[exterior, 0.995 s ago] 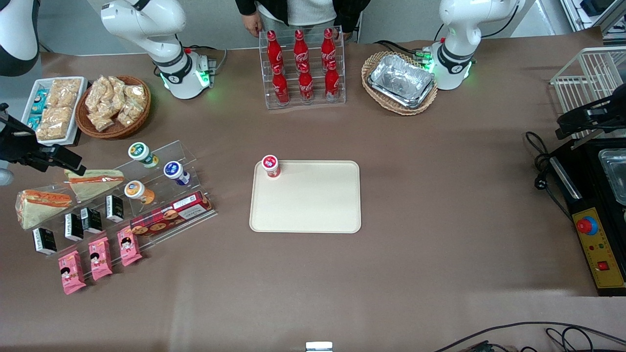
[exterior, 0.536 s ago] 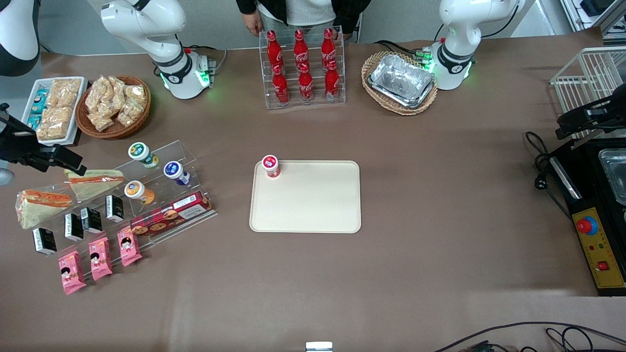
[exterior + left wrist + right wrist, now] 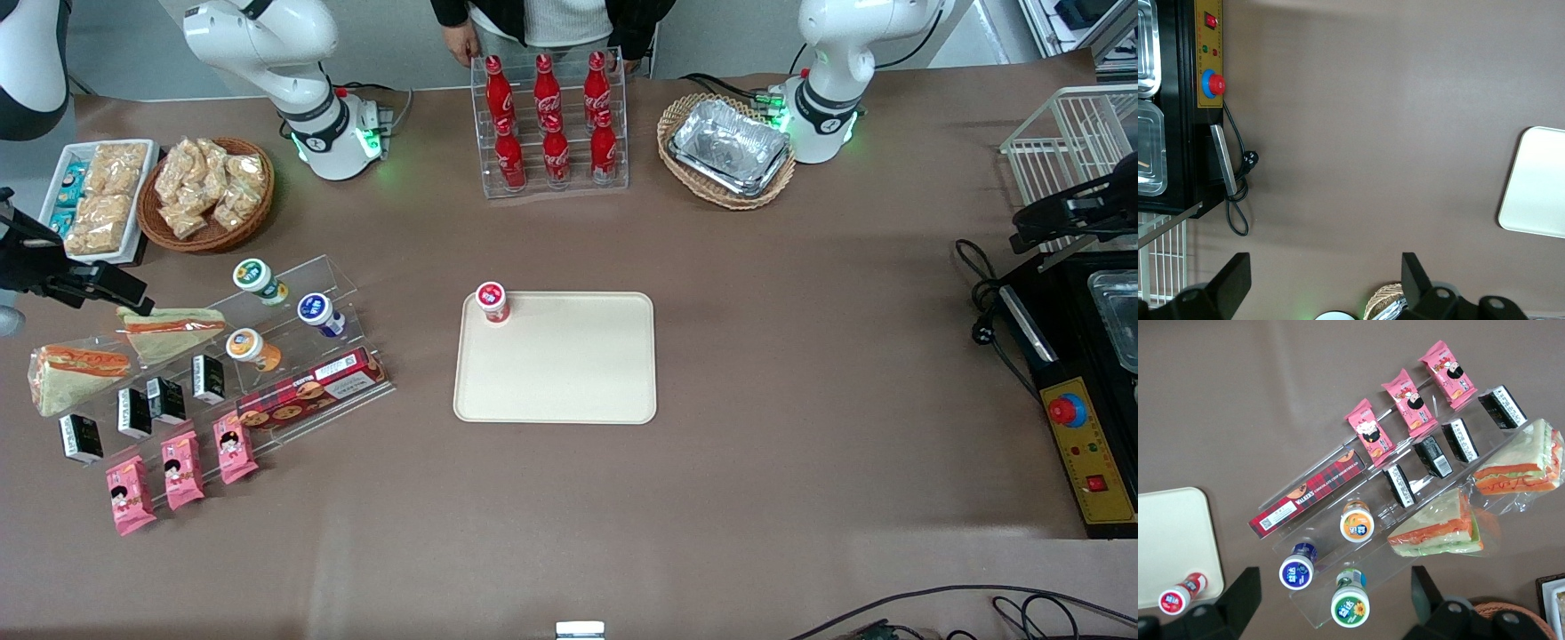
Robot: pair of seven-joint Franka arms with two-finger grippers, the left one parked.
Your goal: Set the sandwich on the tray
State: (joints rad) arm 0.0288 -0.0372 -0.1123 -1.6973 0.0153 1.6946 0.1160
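Observation:
The sandwich (image 3: 76, 373) (image 3: 1523, 461), a wrapped wedge with a thick orange-red band, lies on the clear stepped rack (image 3: 351, 280) at the working arm's end of the table. A flatter wrapped wedge (image 3: 171, 325) (image 3: 1439, 528) lies beside it, farther from the front camera. My gripper (image 3: 100, 284) (image 3: 1331, 608) hovers open high above that rack end, holding nothing, with small capped cups under it. The beige tray (image 3: 556, 378) (image 3: 1168, 527) (image 3: 1538, 190) lies mid-table, well apart from the sandwich.
A red-capped cup (image 3: 491, 302) stands in one tray corner. The rack also holds capped cups (image 3: 1357, 525), black packs (image 3: 135, 411), pink packs (image 3: 182, 469) and a red biscuit box (image 3: 307, 391). Snack basket (image 3: 206, 191), cola rack (image 3: 551, 124) and foil-tray basket (image 3: 727, 151) line the table's edge farthest from the front camera.
My gripper has crept very slightly away from the front camera. The sandwiches, the tray and everything else stay where they were.

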